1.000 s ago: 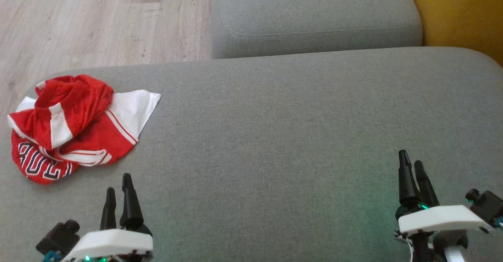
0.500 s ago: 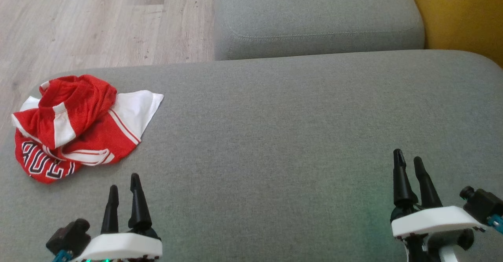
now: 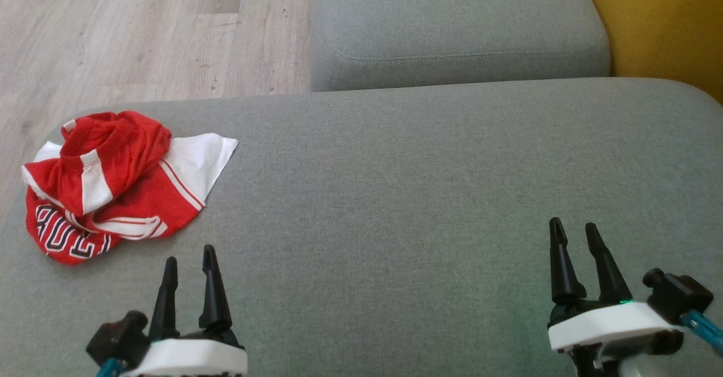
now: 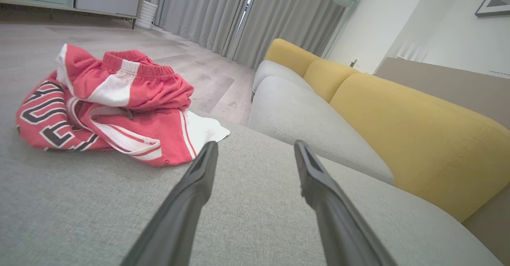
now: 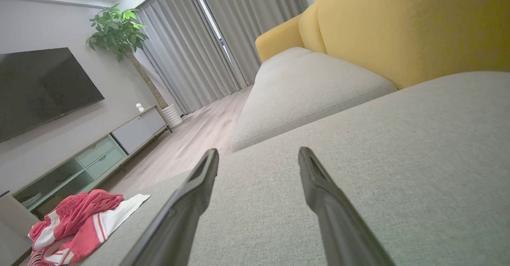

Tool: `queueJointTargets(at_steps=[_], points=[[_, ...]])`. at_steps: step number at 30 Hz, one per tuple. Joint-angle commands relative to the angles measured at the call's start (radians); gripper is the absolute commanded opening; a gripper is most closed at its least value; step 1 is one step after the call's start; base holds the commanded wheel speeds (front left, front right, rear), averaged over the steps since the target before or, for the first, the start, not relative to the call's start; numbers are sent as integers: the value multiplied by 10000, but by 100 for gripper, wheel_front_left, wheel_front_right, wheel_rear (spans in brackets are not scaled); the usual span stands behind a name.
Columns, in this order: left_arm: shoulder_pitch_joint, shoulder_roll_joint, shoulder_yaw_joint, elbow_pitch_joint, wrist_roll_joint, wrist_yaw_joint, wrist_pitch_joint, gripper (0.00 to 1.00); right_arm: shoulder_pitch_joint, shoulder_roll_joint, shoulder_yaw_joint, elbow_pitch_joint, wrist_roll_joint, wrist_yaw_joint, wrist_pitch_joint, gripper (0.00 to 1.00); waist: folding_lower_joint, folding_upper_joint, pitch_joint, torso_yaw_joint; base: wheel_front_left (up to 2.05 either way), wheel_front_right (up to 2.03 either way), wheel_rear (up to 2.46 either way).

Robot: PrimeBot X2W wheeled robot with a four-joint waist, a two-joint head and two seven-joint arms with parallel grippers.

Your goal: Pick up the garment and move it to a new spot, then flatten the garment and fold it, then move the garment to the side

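Garment (image 3: 113, 185): red-and-white, crumpled heap at far left end of grey cushion (image 3: 395, 196), near its edge. White panel spreads toward cushion middle; black-and-white lettering on near-left fold.
Left gripper (image 3: 190, 254): jaws apart, empty, above cushion, near garment on robot's side, not touching it.
Right gripper (image 3: 574, 223): jaws apart, empty, above right part of cushion, well apart from garment.
Second cushion (image 3: 452, 26) beyond. Yellow backrest (image 3: 666, 21) at right. Wood floor (image 3: 141, 26) past left end.
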Motion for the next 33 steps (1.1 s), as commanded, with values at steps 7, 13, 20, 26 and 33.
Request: queueJointTargets(at_steps=[7,13,20,26,33], points=[[-109,67,57,-480,1099,149,-358,100,-122,-89,286,-432,-966,-6,-387,100,-1,0,-96,51,0,0,0],[-37,70,-36,-519,1819,225,-534,100,-37,-94,329,-469,-1599,-6,-564,100,-1,0,-161,102,0,0,0],[38,74,-141,-555,2692,264,-739,100,18,-99,465,-533,-2404,-7,-770,100,-1,0,-194,146,0,0,0],[79,76,-226,-588,3297,288,-886,100,78,-103,564,-590,-3003,-7,-918,100,-1,0,-246,202,0,0,0],[148,79,-321,-640,4042,336,-1062,100,140,-108,700,-683,-3788,-7,-1094,100,-1,0,-317,244,0,0,0]])
